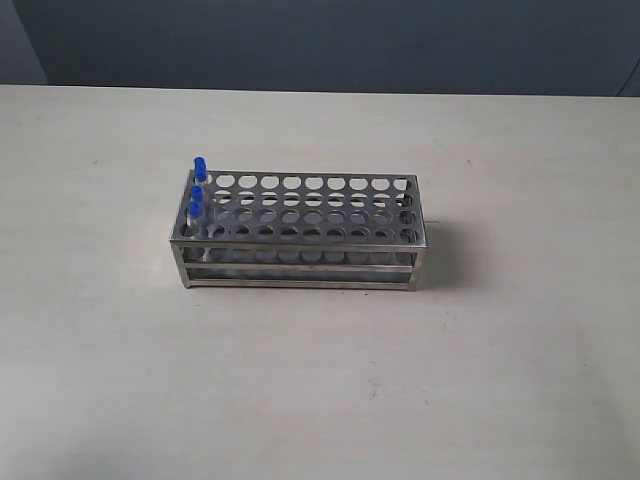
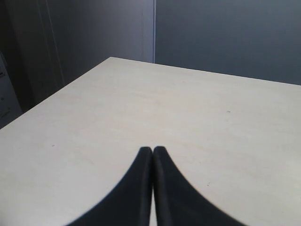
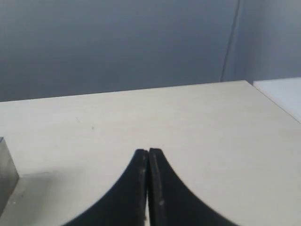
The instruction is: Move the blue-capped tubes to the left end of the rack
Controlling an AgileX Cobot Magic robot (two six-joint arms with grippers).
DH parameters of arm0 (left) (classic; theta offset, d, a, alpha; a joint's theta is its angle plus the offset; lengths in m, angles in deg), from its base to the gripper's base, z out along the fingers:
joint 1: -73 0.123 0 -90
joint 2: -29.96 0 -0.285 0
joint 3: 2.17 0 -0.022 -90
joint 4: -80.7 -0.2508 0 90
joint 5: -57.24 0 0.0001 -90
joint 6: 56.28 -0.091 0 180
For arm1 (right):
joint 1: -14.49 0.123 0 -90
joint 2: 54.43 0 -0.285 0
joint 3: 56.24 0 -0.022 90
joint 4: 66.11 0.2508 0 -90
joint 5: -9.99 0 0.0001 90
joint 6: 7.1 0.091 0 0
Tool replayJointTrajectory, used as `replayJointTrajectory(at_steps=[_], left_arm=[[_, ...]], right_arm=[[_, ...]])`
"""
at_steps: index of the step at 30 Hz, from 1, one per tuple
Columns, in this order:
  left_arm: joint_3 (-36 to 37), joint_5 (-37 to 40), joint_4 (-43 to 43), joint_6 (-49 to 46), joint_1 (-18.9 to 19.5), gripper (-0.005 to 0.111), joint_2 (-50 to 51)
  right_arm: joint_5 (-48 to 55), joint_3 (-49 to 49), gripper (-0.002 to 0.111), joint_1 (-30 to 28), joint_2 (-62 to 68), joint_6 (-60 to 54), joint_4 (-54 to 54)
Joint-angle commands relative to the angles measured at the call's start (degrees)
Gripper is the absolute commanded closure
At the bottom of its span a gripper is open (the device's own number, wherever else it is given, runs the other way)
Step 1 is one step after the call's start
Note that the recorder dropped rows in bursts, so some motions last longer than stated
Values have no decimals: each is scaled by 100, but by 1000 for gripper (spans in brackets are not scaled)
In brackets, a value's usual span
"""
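The stainless-steel rack (image 1: 300, 235) stands mid-table in the exterior view. Three blue-capped tubes show at its left end: one at the back corner (image 1: 200, 167) and two close together nearer the front (image 1: 196, 201). A fourth is not told apart. No arm or gripper appears in the exterior view. My left gripper (image 2: 153, 149) is shut, its black fingers pressed together over bare table. My right gripper (image 3: 148, 152) is also shut and holds nothing. A grey metal corner, probably the rack (image 3: 7, 174), shows at the edge of the right wrist view.
The pale table (image 1: 320, 400) stretches wide on all sides of the rack. A grey-blue wall (image 1: 320, 40) runs behind its far edge. The left wrist view shows a table corner (image 2: 110, 59) with dark panels beyond it.
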Motion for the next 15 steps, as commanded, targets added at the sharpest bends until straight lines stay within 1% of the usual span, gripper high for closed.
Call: replayJointTrajectory(at_steps=[1,3,15], left_arm=[[-18,-49,23,3,11,106,-20],[-18,-38,23,3,11,106,-20],[-18,-38,23,3,11,106,-20]], right_arm=[[1354,35,108,-31,-979,17,167],[1349,35,108,-36,-979,-32,39],[1342,35,108,-36,-979,-20,62]])
